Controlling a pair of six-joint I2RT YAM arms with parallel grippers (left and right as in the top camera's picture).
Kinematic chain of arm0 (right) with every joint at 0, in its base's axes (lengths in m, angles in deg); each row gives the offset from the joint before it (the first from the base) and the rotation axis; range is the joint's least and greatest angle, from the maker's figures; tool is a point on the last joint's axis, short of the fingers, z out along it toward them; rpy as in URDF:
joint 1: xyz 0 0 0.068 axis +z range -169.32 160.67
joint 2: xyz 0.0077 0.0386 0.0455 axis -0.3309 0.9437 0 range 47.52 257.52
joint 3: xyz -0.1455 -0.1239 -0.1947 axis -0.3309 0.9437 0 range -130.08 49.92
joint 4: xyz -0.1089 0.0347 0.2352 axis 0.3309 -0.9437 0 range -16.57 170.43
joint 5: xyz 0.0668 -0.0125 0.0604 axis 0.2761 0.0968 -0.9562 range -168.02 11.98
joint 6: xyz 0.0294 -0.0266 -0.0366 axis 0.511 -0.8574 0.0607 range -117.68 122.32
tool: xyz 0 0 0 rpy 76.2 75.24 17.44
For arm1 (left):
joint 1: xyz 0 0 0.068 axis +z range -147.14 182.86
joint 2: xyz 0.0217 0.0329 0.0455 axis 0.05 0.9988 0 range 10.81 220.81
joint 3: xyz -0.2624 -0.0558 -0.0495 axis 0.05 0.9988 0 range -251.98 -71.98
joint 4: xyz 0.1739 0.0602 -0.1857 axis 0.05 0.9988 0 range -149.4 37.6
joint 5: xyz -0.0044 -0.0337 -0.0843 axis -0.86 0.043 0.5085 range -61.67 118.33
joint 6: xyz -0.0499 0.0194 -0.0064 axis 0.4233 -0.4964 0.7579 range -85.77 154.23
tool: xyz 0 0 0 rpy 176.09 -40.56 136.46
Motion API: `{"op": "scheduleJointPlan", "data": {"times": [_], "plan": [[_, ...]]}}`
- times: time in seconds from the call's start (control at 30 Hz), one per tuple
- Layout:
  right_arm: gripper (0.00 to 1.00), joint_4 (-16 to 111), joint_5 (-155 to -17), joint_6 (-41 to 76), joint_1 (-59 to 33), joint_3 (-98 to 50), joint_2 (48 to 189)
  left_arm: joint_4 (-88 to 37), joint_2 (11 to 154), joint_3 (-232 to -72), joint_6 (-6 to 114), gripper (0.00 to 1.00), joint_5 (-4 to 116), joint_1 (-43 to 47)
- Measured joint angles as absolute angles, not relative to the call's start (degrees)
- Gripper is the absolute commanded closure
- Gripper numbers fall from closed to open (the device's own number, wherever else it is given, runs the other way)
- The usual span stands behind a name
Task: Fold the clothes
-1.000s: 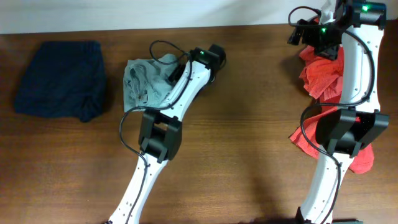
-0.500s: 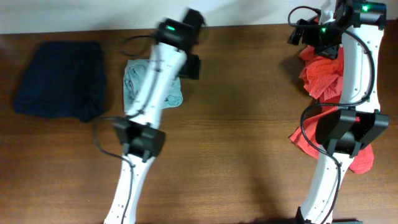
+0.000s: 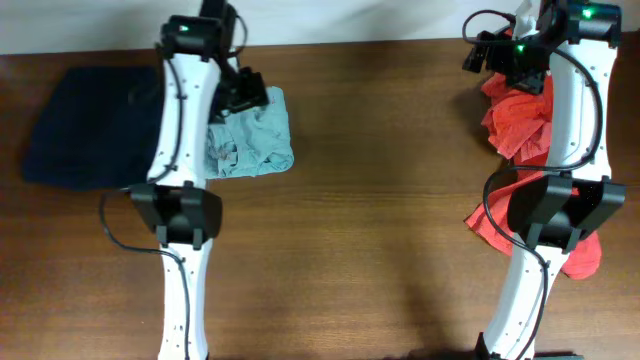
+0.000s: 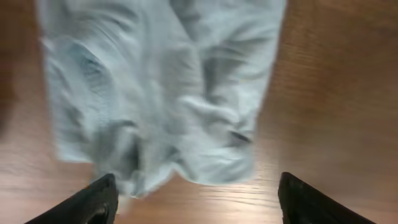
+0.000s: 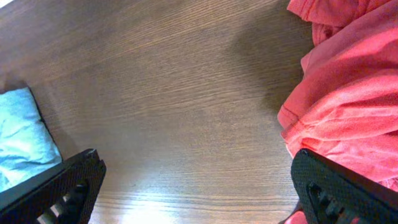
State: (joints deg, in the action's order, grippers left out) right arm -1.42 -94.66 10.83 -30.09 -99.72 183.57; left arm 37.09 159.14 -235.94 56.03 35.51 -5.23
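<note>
The pale blue-grey T-shirt (image 3: pixel 258 138) lies crumpled in a rough rectangle on the table at the back left. My left gripper (image 3: pixel 245 92) hovers over its far edge. In the left wrist view the T-shirt (image 4: pixel 161 93) fills the upper part, and my left gripper (image 4: pixel 202 202) is open, with bare wood between its fingers. The dark navy garment (image 3: pixel 90 125) lies left of the arm. The orange-red shirt (image 3: pixel 518 118) is heaped at the back right under my right arm. My right gripper (image 5: pixel 199 193) is open over bare wood, with the orange-red shirt (image 5: pixel 348 81) beside its right finger.
More orange-red cloth (image 3: pixel 588 255) shows behind the right arm's elbow. The left arm (image 3: pixel 180 200) runs up the table between the navy garment and the T-shirt. The wooden table (image 3: pixel 380 220) ends at a pale wall along the far edge.
My left arm has swung left toward the navy garment, and its jaws have widened. The T-shirt now lies mostly uncovered. The right arm has not moved.
</note>
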Motion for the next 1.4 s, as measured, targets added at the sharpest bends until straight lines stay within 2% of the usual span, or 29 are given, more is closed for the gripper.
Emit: {"op": "scheduleJointPlan", "data": {"times": [0.37,0.67,0.9,0.93,1.03,1.1,1.17,1.23,1.4], "plan": [[0.01,-1.42,-94.66,10.77,-30.11,-99.72,183.57,29.42,159.16,-223.22,35.33,0.15,36.28,5.91],[0.02,-1.42,-94.69,10.68,-30.11,-99.7,183.57,19.17,159.23,-211.13,23.22,0.15,37.81,4.89],[0.01,-1.77,-94.69,10.68,-30.09,-99.72,183.57,12.85,158.29,-204.36,20.23,0.21,38.46,5.67],[0.02,-1.77,-94.69,10.68,-30.09,-99.72,183.57,12.33,158.01,-203.77,20.05,0.28,38.64,5.89],[0.02,-1.72,-94.69,10.66,-30.09,-99.72,183.57,11.45,157.59,-202.72,19.51,0.62,39.05,6.55],[0.02,-1.53,-94.69,10.66,-30.09,-99.72,183.55,11.21,157.57,-202.32,18.94,0.75,39.29,7.03],[0.02,-1.33,-94.66,10.7,-30.09,-99.72,183.57,11.39,157.57,-201.91,18.72,0.83,40.91,7.31],[0.01,-1.26,-94.69,10.66,-30.09,-99.72,183.57,11.48,157.57,-201.82,18.76,0.98,41.94,7.27],[0.02,-1.18,-94.69,10.7,-30.0,-99.72,183.55,11.61,157.42,-201.82,18.98,0.99,41.87,6.9]]}}
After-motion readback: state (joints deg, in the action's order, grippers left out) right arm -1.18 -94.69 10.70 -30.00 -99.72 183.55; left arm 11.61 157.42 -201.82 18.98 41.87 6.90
